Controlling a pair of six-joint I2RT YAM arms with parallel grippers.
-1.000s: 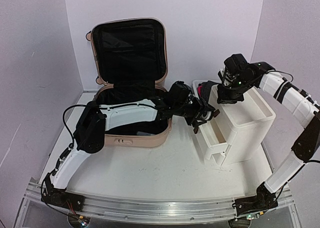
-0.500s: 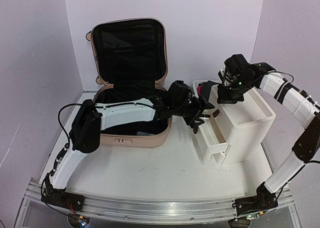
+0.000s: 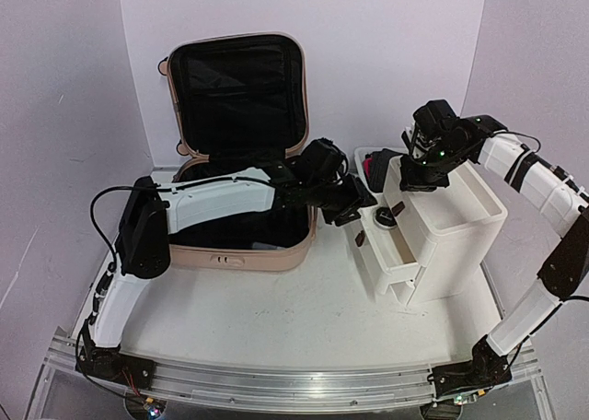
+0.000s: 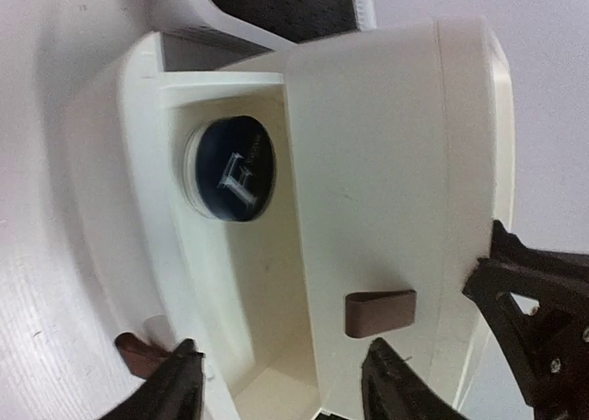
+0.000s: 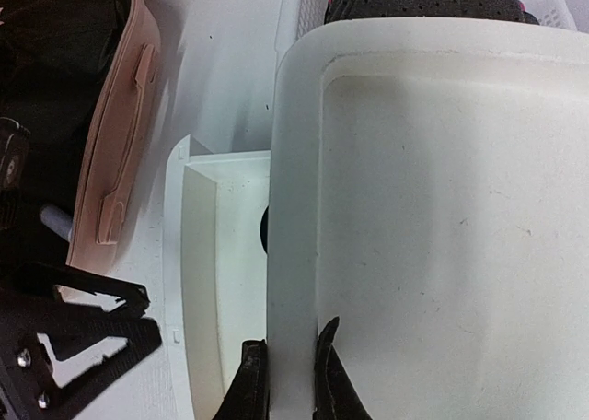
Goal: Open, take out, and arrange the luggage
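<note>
Luggage [image 3: 241, 256] sits at the left rear of the table [image 3: 276, 319], pink shell open, its black-lined lid standing upright. The left arm reaches across the open case. The left gripper [image 3: 352, 210] hangs just right of the case, facing a drawer [image 3: 391, 247]; its fingers are spread apart with nothing between them. The drawer is pulled out of a white cabinet [image 3: 460, 217], and a round black tin [image 4: 230, 169] lies inside. The right gripper [image 5: 290, 337] pinches the cabinet's top front edge, its fingers closed narrowly on the rim.
</note>
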